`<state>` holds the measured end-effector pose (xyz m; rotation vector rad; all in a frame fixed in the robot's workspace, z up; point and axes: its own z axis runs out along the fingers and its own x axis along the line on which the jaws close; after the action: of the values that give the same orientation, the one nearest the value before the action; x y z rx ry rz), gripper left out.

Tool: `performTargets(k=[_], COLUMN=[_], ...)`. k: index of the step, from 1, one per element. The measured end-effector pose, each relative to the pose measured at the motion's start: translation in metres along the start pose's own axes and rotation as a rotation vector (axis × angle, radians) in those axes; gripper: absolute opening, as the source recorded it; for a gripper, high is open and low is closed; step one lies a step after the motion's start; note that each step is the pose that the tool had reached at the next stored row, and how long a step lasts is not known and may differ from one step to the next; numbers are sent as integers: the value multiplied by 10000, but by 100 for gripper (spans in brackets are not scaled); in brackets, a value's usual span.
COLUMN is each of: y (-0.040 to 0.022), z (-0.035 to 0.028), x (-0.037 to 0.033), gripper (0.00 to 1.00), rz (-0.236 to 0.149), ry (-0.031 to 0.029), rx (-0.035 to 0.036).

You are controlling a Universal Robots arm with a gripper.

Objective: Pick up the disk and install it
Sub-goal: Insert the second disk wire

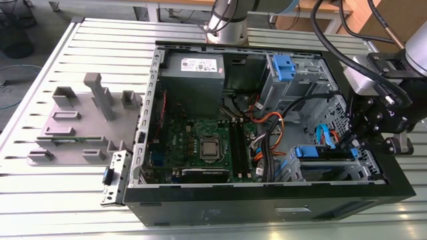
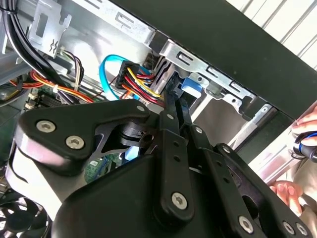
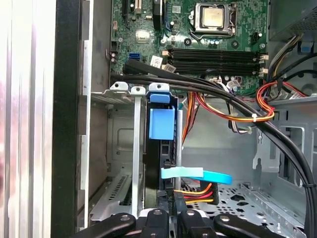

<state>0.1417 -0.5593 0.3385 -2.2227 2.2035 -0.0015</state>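
The disk [image 3: 161, 148] stands on edge in the drive cage [image 3: 119, 144] at the case's [image 1: 267, 205] front corner, its blue carrier tab facing the motherboard [image 3: 208, 44]. Seen edge-on, it shows a dark body with blue plastic at the end. The gripper [image 3: 168, 215] sits at the disk's cable end, beside the drive cage; whether its jaws grip the disk cannot be told. Risk: the light-blue data cable [image 3: 198, 174] and the red-yellow power wires [image 3: 198, 191] crowd that end and could snag or get pinched.
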Motion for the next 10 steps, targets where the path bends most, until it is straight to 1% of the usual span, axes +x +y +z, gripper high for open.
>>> performTargets(k=[10], y=[15], z=[23], x=[3], gripper=[16], rz=[1], ry=[9], rx=[8])
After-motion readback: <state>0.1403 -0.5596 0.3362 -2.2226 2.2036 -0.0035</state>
